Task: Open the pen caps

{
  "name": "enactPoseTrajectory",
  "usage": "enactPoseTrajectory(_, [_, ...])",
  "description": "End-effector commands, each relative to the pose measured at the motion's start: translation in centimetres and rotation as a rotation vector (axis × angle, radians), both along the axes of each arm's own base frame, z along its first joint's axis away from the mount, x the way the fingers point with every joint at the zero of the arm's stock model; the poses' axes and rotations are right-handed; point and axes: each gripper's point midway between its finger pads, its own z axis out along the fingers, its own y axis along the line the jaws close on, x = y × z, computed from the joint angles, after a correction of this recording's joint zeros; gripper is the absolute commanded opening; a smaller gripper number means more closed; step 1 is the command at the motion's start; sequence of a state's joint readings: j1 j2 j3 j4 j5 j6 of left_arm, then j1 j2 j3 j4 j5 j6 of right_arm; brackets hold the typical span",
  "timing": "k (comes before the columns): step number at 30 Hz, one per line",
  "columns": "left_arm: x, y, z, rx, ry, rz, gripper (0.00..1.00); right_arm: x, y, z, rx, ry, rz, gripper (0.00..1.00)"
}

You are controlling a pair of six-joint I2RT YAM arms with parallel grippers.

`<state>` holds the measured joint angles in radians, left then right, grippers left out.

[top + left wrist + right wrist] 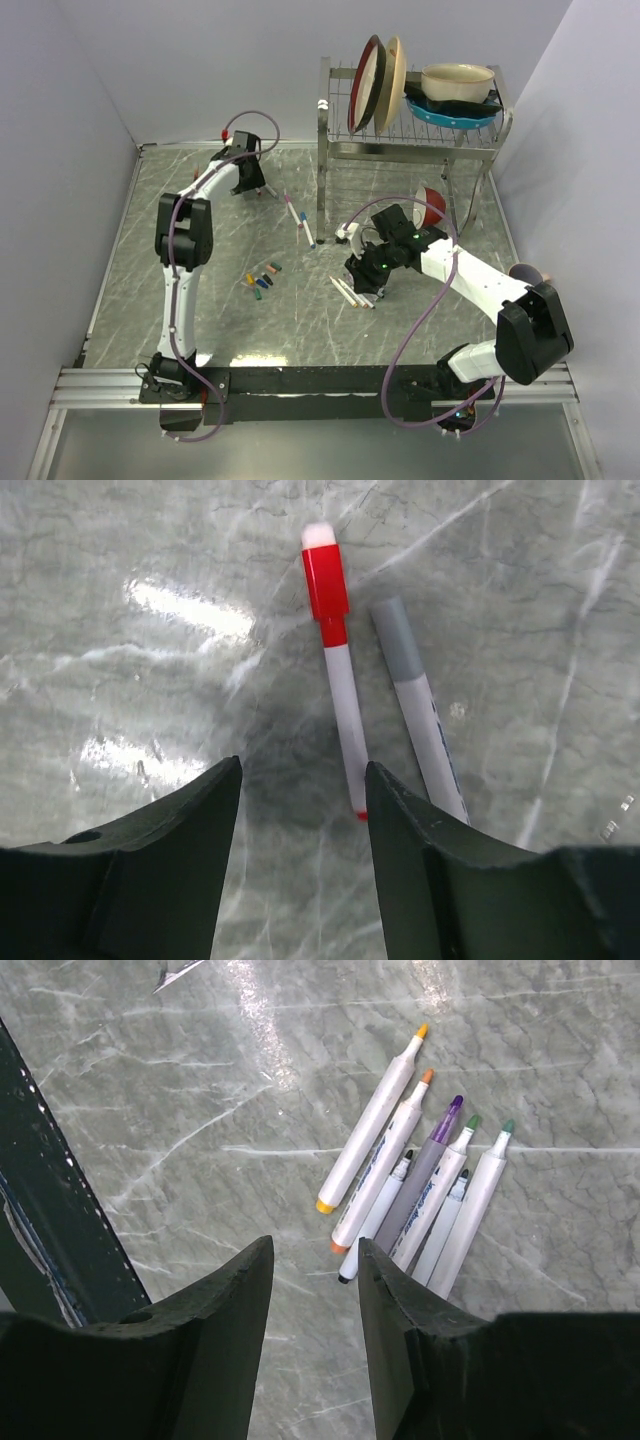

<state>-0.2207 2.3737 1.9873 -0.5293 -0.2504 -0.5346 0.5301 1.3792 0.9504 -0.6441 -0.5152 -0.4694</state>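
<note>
In the left wrist view a white pen (345, 715) with a red cap (326, 580) lies on the table beside a pen with a grey cap (396, 640). My left gripper (303, 772) is open and empty just above them, the red-capped pen's tail by its right finger. In the right wrist view several uncapped pens (410, 1185) lie side by side, tips bare. My right gripper (315, 1250) is open and empty beside their tails. From above, several loose pen caps (262, 281) lie mid-table. Two capped pens (300, 220) lie between the left gripper (260, 186) and right gripper (362, 278).
A metal dish rack (335, 150) with plates and bowls stands at the back right. A red bowl (430, 205) sits under it, close behind the right arm. Walls close the table on the left, back and right.
</note>
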Motion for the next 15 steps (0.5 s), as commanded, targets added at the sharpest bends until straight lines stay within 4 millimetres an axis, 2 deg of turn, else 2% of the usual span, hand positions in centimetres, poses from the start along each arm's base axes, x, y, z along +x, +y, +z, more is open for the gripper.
enactPoseTrajectory(1, [-0.2, 1.0, -0.2, 0.106, 0.047, -0.008, 0.55, 1.1, 0.9, 2.7, 0.040, -0.085, 0.010, 0.47])
enactPoseTrajectory(6, [-0.5, 1.0, -2.0, 0.134, 0.094, -0.030, 0.52, 1.2, 0.9, 2.5, 0.032, -0.085, 0.013, 0.47])
enactPoseTrajectory(9, [-0.9, 1.4, -2.7, 0.165, 0.116, -0.040, 0.44, 1.1, 1.0, 2.5, 0.030, -0.086, 0.016, 0.47])
enactPoseTrajectory(10, [-1.4, 1.5, -3.4, 0.173, 0.134, -0.045, 0.37, 1.1, 1.0, 2.4, 0.029, -0.085, 0.016, 0.47])
enactPoseTrajectory(12, [-1.6, 1.9, -3.4, 0.196, 0.129, -0.049, 0.29, 1.2, 1.0, 2.4, 0.030, -0.088, 0.014, 0.47])
enactPoseTrajectory(13, [-2.4, 2.3, -4.2, 0.212, 0.153, -0.050, 0.23, 1.2, 0.9, 2.4, 0.027, -0.086, 0.013, 0.47])
enactPoseTrajectory(15, [-3.4, 2.8, -4.4, 0.231, 0.168, -0.056, 0.17, 1.1, 1.0, 2.4, 0.028, -0.086, 0.016, 0.47])
